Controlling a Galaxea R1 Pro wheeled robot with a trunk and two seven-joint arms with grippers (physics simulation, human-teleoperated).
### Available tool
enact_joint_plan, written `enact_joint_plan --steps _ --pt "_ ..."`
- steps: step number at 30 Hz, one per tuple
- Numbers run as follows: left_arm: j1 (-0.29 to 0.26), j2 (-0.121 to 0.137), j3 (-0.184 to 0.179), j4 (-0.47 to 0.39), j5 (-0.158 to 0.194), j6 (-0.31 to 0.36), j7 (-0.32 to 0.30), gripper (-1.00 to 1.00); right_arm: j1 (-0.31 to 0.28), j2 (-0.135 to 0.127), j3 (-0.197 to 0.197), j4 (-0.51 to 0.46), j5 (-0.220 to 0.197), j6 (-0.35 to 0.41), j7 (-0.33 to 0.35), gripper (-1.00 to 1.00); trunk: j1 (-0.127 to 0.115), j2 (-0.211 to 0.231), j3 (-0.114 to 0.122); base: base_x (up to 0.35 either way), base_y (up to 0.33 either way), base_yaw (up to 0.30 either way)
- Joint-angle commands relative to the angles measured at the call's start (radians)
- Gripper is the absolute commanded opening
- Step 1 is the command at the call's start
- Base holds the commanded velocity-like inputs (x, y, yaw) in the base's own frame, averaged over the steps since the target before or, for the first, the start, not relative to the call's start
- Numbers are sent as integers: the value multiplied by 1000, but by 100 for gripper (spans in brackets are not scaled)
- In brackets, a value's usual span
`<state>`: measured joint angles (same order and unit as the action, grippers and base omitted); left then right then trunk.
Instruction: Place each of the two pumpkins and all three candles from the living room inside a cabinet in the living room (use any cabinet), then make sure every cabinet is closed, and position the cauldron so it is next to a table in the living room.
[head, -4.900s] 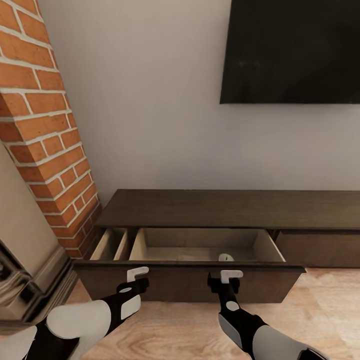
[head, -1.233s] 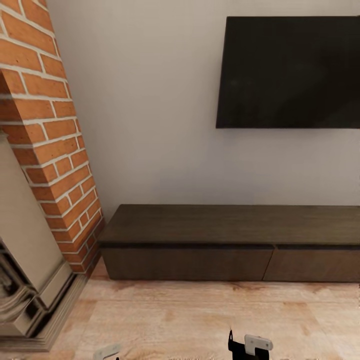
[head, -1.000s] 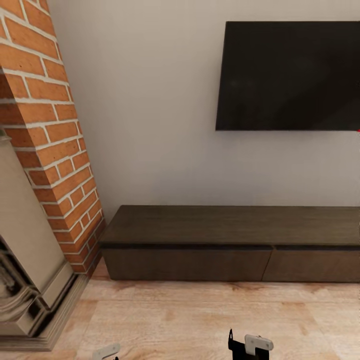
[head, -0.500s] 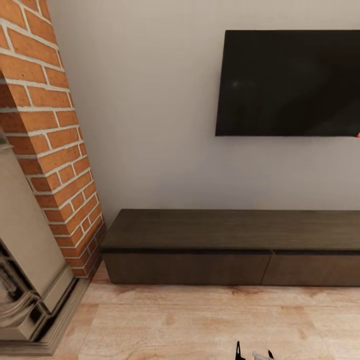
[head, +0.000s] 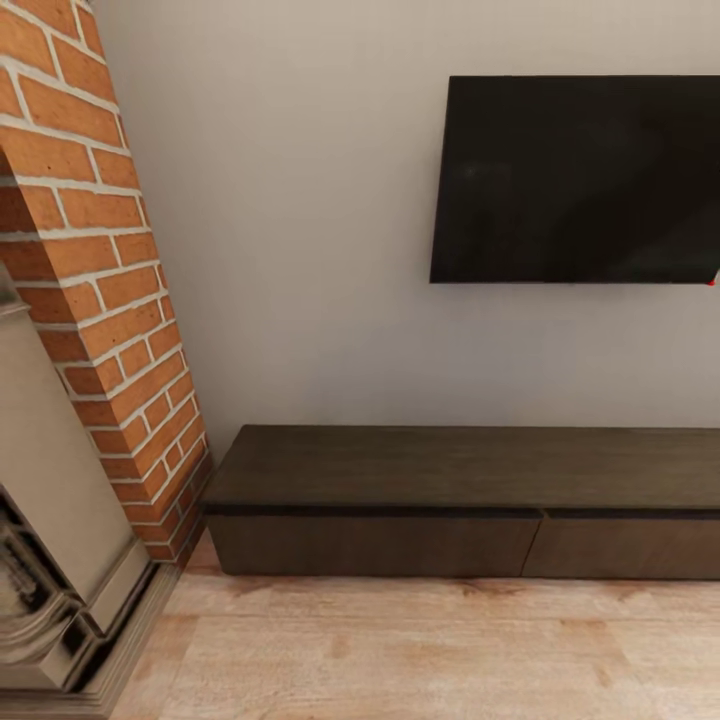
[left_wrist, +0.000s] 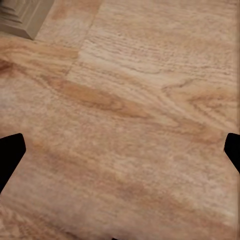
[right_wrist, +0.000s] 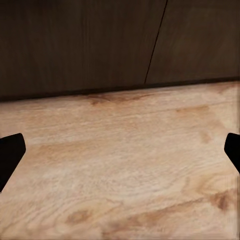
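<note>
The long, low dark brown cabinet (head: 460, 470) stands against the wall with both visible drawer fronts (head: 370, 545) shut flush. In the right wrist view the cabinet (right_wrist: 80, 45) faces my right gripper (right_wrist: 120, 150), a stretch of floor away; the gripper is open with nothing between its fingertips. My left gripper (left_wrist: 120, 155) is open too, hanging over bare wooden floor (left_wrist: 130, 125). The pumpkins, candles, cauldron and table are out of view.
A red brick chimney (head: 90, 250) and a beige stone fireplace surround (head: 50, 520) stand left of the cabinet; the surround's base (left_wrist: 27, 15) is near the left gripper. A black TV (head: 580, 180) hangs on the wall. Light wooden floor (head: 400, 650) lies ahead.
The drawer that stood open 4.9 s ago is shut. The camera has pulled back and tilted up, and both grippers have slipped out of the head view's lower edge.
</note>
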<state>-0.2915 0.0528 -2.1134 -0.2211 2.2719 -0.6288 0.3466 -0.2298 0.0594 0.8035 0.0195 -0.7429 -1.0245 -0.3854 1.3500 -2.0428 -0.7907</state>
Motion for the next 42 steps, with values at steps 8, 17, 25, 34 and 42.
enact_joint_plan --steps 8,17,25,34,42 --pt "-1 1 -9 -4 1 -1 9 100 1 2 11 2 0 17 -9 100 -31 56 24 0 0 0" --pt "-1 -4 -11 -4 1 45 9 100 2 1 10 2 0 17 -9 100 -65 119 52 0 0 0" --pt "-1 -8 -12 0 1 145 8 100 1 1 10 2 0 17 -9 100 -96 175 77 0 0 0" --pt "-1 -3 -8 2 4 149 9 100 2 0 10 2 0 17 -9 100 -131 238 106 0 0 0" --pt "-1 -4 -8 3 3 145 9 100 1 0 10 2 0 17 -9 100 -131 238 106 0 0 0"
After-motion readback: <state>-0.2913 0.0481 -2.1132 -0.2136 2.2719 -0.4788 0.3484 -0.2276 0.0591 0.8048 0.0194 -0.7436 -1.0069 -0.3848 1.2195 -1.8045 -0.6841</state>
